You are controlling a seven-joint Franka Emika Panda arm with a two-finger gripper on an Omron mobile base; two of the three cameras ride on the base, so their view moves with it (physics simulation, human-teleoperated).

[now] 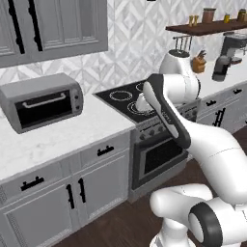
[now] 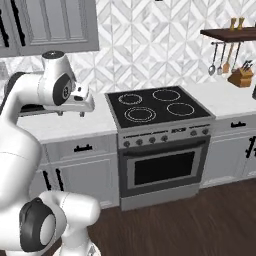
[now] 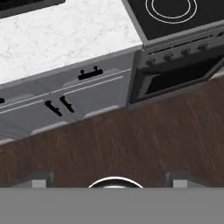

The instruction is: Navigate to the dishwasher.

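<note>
The dishwasher is out of view; no flat dark grey panel with a long bar handle appears along this run of cabinets. My gripper hangs over the floor in front of the white counter just left of the stove, pointing down. In the hand view its fingertips stand far apart at the bottom, open, with nothing between them. That view looks down on the wooden floor in front of the pale cabinet doors.
A black glass-door oven with cooktop rings stands ahead. A toaster oven sits on the counter to its left. Right of the stove are a knife block, a shelf and a coffee machine. Wall cabinets hang above.
</note>
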